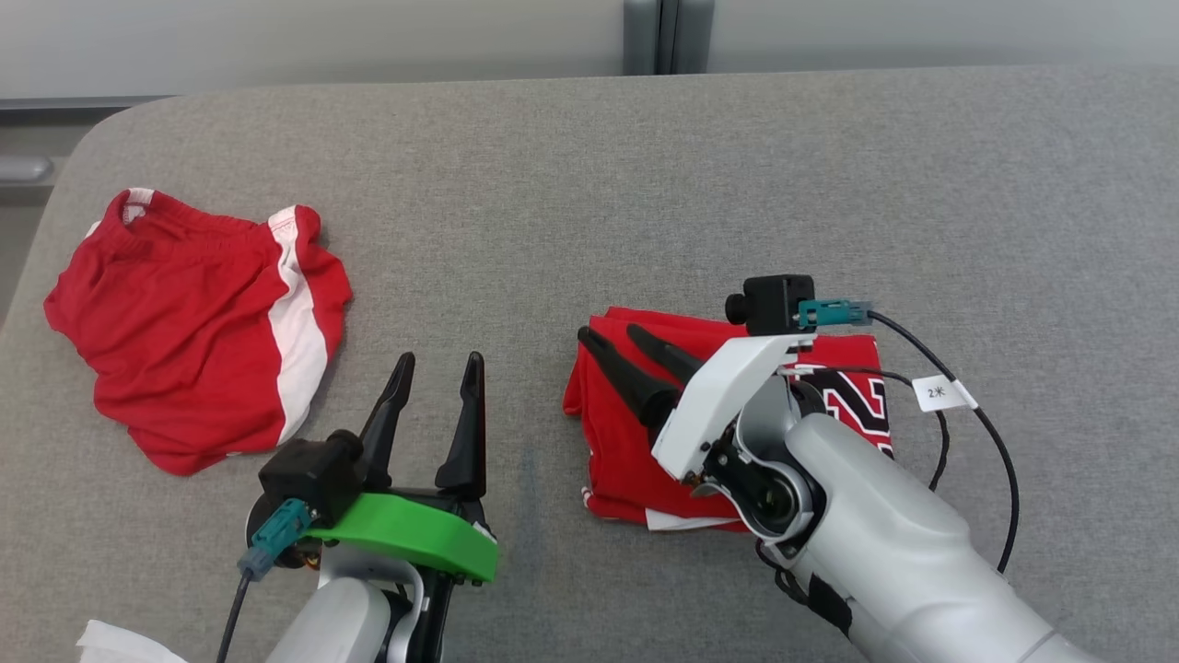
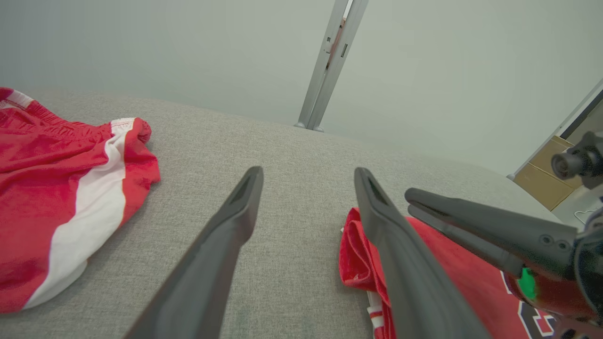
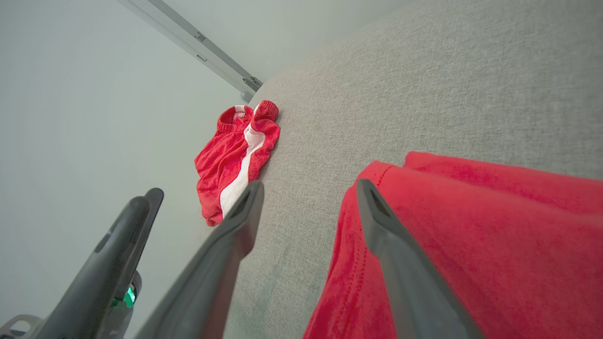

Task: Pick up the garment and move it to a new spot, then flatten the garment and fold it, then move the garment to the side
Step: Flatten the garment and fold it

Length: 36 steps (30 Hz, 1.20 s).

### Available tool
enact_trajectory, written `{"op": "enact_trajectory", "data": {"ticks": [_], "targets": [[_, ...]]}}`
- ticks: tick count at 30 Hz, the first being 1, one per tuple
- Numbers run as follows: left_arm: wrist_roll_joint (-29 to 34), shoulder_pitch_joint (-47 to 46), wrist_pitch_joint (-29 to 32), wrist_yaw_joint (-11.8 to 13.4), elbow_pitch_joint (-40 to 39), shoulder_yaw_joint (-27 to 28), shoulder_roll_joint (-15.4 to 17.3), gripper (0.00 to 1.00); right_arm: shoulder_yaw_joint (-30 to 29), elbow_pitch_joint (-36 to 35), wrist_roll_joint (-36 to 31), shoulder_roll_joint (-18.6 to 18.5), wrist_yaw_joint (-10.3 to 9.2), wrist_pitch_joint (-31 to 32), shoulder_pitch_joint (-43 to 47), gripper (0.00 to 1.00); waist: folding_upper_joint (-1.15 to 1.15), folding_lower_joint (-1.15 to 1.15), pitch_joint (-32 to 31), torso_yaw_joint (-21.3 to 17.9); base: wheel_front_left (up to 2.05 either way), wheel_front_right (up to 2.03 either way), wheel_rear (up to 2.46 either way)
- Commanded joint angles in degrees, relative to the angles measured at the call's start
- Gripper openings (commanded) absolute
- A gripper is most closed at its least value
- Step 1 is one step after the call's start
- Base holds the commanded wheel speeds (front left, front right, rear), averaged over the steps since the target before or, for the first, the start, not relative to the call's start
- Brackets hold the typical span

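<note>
A folded red garment [image 1: 617,451] with black and white lettering lies on the grey cloth-covered table [image 1: 645,184], right of centre. My right gripper [image 1: 610,333] hovers over its left part, open, with nothing between its fingers. In the right wrist view the right gripper [image 3: 309,183] straddles the garment's [image 3: 471,226] left edge, one finger above the red cloth and one above bare table. My left gripper [image 1: 440,359] is open and empty over bare table left of the garment. The left wrist view shows the left gripper [image 2: 308,170], the garment [image 2: 452,278] and the right gripper [image 2: 412,200] beside it.
Crumpled red shorts with a white stripe [image 1: 193,331] lie at the table's left, also in the wrist views [image 2: 47,179] [image 3: 231,155]. A black cable [image 1: 995,442] loops from the right wrist. Something white [image 1: 120,645] sits at the lower left corner. The wall lies beyond the far edge.
</note>
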Motion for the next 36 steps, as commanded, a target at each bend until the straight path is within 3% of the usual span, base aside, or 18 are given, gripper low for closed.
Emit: {"op": "enact_trajectory", "data": {"ticks": [1, 4, 9, 14, 18, 24, 30, 36], "targets": [[0.1, -0.5, -0.2, -0.3, 0.1, -0.1, -0.1, 1.00, -0.3, 0.0, 0.1, -0.2, 0.00, -1.5, -1.2, 1.00, 0.00, 0.00, -0.2, -0.4, 0.00, 0.00, 0.00], [0.3, -0.2, -0.3, -0.3, 0.3, -0.1, -0.3, 1.00, -2.5, 0.2, -2.6, -0.6, 0.00, -5.2, -2.4, 1.00, 0.00, 0.00, -0.5, -1.1, 0.00, 0.00, 0.00], [0.9, -0.3, -0.5, -0.1, 0.5, 0.0, -0.5, 1.00, -6.0, 1.0, -12.6, -4.8, 0.00, -11.7, -3.5, 1.00, 0.00, 0.00, -0.8, -2.2, 0.00, 0.00, 0.00], [3.3, -1.5, -0.6, 0.7, 1.4, -0.2, -0.3, 1.00, -11.9, 1.1, -22.6, -8.2, -0.01, -15.5, -0.5, 1.00, 0.00, 0.00, -1.5, -3.3, 0.00, 0.00, 0.00], [4.4, -1.7, -0.6, 1.1, 2.9, 0.7, -0.7, 1.00, -17.9, -0.4, -30.1, -8.5, 0.00, -17.5, 3.6, 1.00, 0.00, 0.00, -2.4, -3.9, 0.00, 0.00, 0.00], [6.9, 1.2, -0.7, 1.3, 4.5, 3.2, -1.5, 1.00, -28.2, -4.7, -40.2, -6.4, 0.00, -19.1, 12.7, 1.00, 0.00, 0.00, -4.5, -4.5, 0.00, 0.00, 0.00], [9.7, 5.5, -0.7, 0.9, 4.9, 6.3, -2.7, 1.00, -37.1, -12.5, -46.1, -2.7, -0.02, -19.4, 22.5, 1.00, 0.00, 0.00, -6.3, -4.2, 0.00, 0.00, 0.00], [11.7, 8.2, -0.7, 0.2, 4.8, 8.7, -3.5, 1.00, -40.6, -19.9, -49.0, -0.6, -0.02, -18.6, 29.1, 1.00, 0.00, 0.00, -7.3, -3.7, 0.00, 0.00, 0.00]]}}
